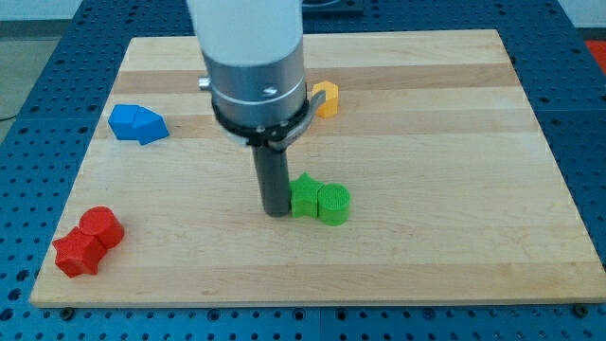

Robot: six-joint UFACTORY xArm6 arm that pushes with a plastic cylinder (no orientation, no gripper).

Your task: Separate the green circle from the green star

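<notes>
Camera view shows you the wooden tabletop [454,142], then near its middle the green star [304,196] touching the green circle [333,204] on its right, both seemingly light, rigid sliders to shove at a side face, and the tool, a jawless rod, whose tip [276,212] sits against the star's left.
</notes>
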